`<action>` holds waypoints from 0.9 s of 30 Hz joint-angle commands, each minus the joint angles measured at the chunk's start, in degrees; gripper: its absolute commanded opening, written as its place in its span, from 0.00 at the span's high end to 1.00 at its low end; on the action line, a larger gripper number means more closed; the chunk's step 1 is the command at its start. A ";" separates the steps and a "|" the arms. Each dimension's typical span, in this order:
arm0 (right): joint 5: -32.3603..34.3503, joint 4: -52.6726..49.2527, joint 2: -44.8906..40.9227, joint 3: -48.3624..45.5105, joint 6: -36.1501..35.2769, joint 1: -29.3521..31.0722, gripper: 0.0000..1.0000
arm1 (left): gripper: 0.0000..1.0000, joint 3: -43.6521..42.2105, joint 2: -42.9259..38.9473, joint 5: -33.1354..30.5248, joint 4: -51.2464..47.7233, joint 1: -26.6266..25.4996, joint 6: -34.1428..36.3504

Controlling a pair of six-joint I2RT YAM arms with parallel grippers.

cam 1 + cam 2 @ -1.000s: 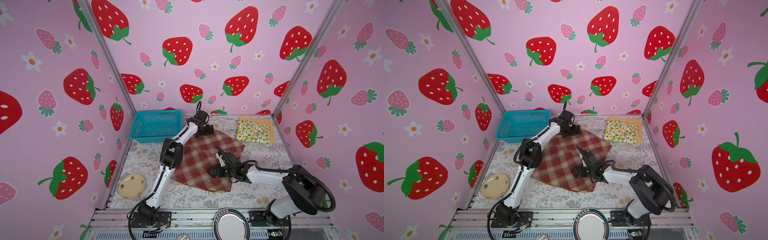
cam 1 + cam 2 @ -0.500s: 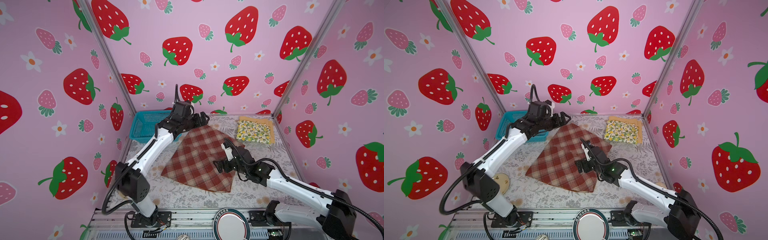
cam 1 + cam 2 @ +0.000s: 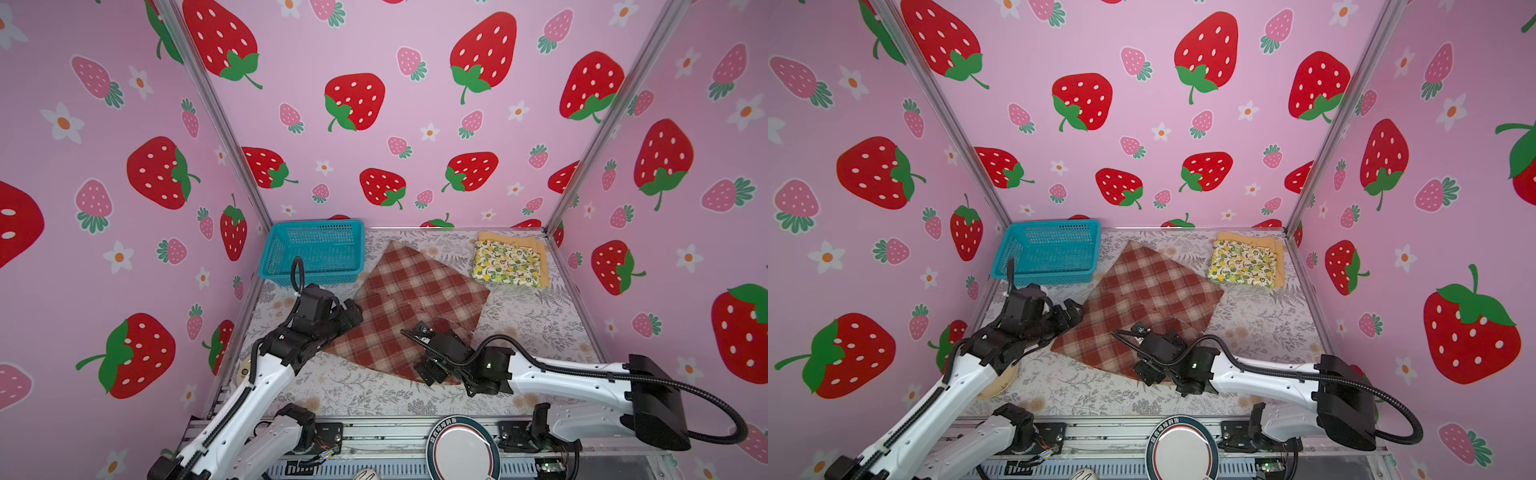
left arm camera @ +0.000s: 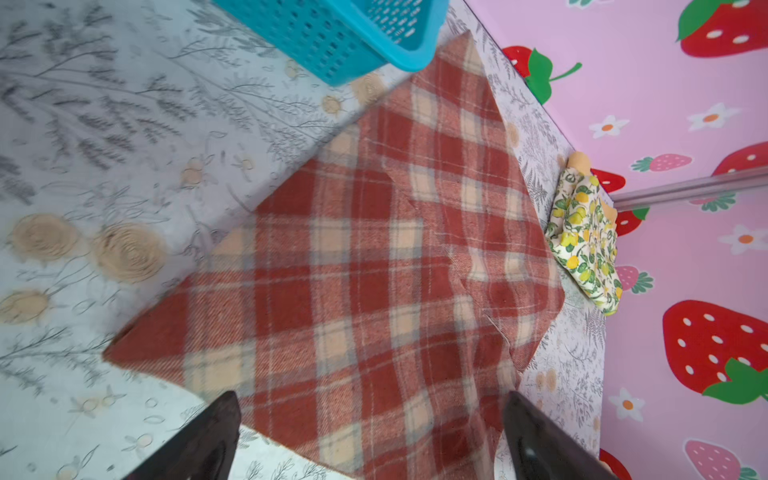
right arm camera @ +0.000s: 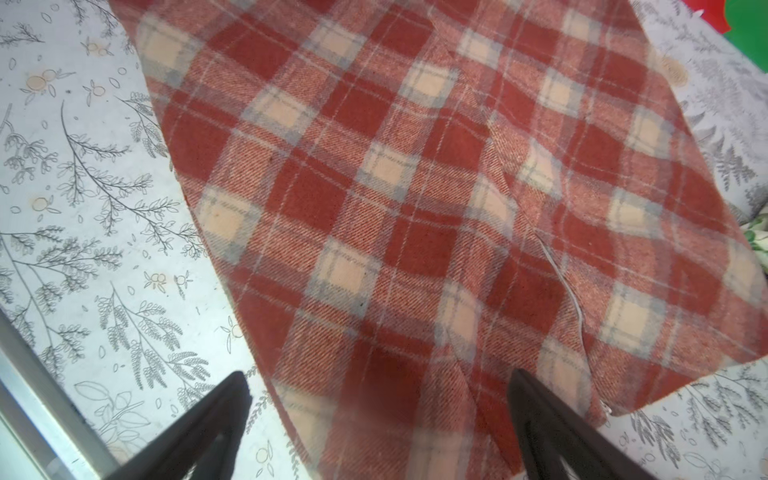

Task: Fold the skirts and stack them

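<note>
Top views, both: the plaid skirt (image 3: 415, 307) lies spread cornerwise in the middle of the tabletop (image 3: 540, 332), its far corner just beside the basket (image 3: 291, 266). In the far right corner the lemon skirt (image 3: 507, 264) sits folded on the mustard skirt (image 3: 511, 238), well apart from the plaid skirt. The left gripper (image 3: 353, 311) hovers at the plaid skirt's left edge and the right gripper (image 3: 432, 372) over its near hem. Both have their jaws spread wide and hold nothing.

Left wrist: the dark fingers (image 4: 199, 444) stand splayed above the cloth near one corner, with nothing pinched between them. The edge of an upper layer crosses the plaid skirt, so it looks part-folded. How many layers lie there is unclear.

Right wrist: the fingers (image 5: 552, 436) are spread above the hem, with faint ripples in the cloth below. Whether they touch it cannot be told.

Two skirts appear done; the plaid skirt likely remains to be folded and carried to the stack.

The cloth looks thick and layered, so a shallow pinch could lift only the top layer and undo the fold. If one gripper catches the cloth and the other misses, the fold would skew. A pull towards the far side could drag the corner against the basket. A careless drop could knock the stack askew.
</note>
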 commanded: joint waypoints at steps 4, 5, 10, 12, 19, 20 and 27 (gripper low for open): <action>4.62 -2.37 2.78 2.29 2.16 0.05 0.00 | 0.00 -9.59 -9.30 -4.78 -5.74 1.12 -7.63; 4.11 -2.19 3.37 2.29 2.07 0.06 0.00 | 0.02 -11.39 -10.32 -5.07 -5.64 1.09 -8.46; 3.11 -1.44 4.70 2.36 2.30 0.10 0.00 | 0.09 -18.38 -12.60 -7.23 -2.73 1.16 -11.37; 2.78 -1.35 4.85 2.38 2.74 0.11 0.00 | 0.15 -20.38 -11.69 -7.79 -0.44 1.24 -11.73; 1.94 -1.43 4.31 2.21 3.63 0.10 0.03 | 0.32 -23.01 -4.91 -8.74 6.60 2.16 -11.65; 1.78 -1.39 4.29 2.20 3.63 0.09 0.03 | 0.35 -23.15 -3.97 -8.83 7.48 2.46 -11.55; 0.88 -1.38 4.73 2.49 3.87 0.06 0.03 | 0.38 -24.55 -0.13 -8.31 12.25 5.37 -10.54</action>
